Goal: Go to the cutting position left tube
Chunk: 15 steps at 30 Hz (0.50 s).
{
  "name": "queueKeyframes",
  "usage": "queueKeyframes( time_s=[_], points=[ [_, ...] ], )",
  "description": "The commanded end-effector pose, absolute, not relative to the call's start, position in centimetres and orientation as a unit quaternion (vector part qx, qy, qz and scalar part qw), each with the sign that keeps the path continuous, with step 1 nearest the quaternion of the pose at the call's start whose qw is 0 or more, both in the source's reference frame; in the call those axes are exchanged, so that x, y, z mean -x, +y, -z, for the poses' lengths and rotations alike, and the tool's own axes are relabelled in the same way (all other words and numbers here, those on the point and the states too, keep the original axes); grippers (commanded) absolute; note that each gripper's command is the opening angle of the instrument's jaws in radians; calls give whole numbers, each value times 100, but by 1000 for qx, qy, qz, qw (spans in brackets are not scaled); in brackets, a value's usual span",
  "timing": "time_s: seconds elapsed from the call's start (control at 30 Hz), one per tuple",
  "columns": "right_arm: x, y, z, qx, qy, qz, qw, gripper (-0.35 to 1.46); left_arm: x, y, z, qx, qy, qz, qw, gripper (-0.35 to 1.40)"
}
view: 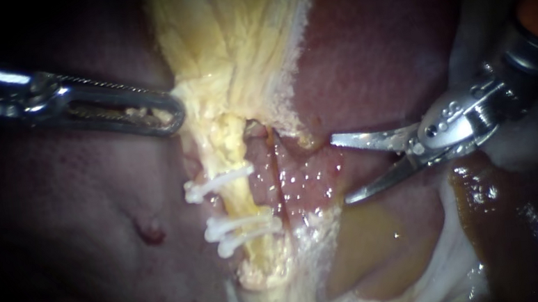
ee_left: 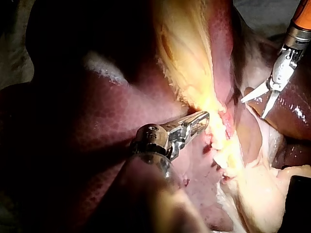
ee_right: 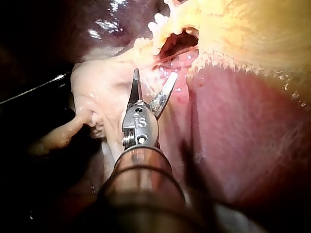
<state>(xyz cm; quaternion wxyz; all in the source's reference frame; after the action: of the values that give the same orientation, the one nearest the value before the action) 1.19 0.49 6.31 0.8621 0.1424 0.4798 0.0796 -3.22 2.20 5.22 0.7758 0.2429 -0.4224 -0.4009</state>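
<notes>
Your slender steel left instrument point(view: 171, 113), clamped on pale yellow fatty tissue point(view: 213, 102) at ten o'clock, seemingly tensions the white-clipped left tube point(view: 248, 203) for your right instrument point(view: 340, 169), blades wide apart and empty at three.

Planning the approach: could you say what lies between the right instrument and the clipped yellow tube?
Endoscope view: only wet pink tissue between silver right instrument and yellow white-clipped tube.

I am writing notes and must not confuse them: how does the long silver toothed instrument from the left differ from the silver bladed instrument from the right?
The left instrument has long, blunt, toothed jaws; the right instrument ends in two thin, pointed blades. The left instrument's jaws are shut on the yellow tissue; the right instrument's blades stand open, holding nothing. Both are shiny metal.
</notes>
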Motion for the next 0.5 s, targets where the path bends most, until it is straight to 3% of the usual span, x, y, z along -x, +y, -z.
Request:
queueKeyframes(
  time_s=[0.03, 0.5],
  points=[
    [-120, 47, -632, -144, 482, -79, 861, 144, 322, 219, -522, -242, -422, 401, 776, -35],
    [-170, 15, -662, -199, 489, -79, 845, 144, 330, 213, -524, -241, -422, 402, 776, -35]
  ],
)
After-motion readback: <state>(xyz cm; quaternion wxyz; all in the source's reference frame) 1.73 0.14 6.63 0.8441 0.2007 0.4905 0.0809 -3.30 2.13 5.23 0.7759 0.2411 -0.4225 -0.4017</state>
